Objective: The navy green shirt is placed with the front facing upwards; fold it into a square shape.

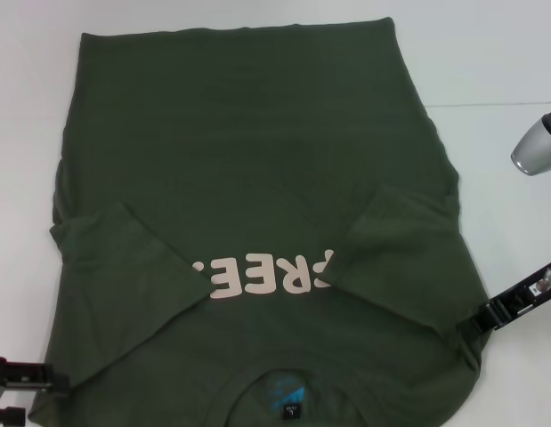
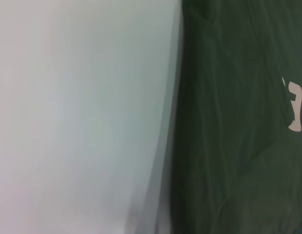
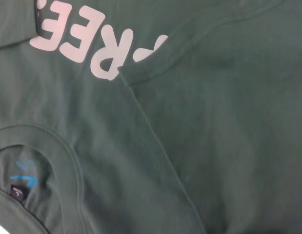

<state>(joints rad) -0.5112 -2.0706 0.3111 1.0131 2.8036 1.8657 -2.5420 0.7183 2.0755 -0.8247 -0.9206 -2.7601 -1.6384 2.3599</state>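
Note:
The navy green shirt (image 1: 257, 160) lies flat on the white table (image 1: 498, 62), front up, collar (image 1: 288, 396) nearest me. Both sleeves are folded inward over the chest, and they cover the ends of the pale lettering (image 1: 262, 277). My left gripper (image 1: 45, 378) sits low at the shirt's near left edge, by the shoulder. At the near right edge my right gripper (image 1: 480, 322) touches the cloth. The right wrist view shows the lettering (image 3: 92, 46), the folded sleeve's hem (image 3: 155, 78) and the collar with its blue label (image 3: 24, 180). In the left wrist view the shirt's edge (image 2: 229, 136) lies beside bare table.
A silver-grey part of my right arm (image 1: 536, 147) hangs over the table at the far right. White tabletop borders the shirt on the left, right and far side.

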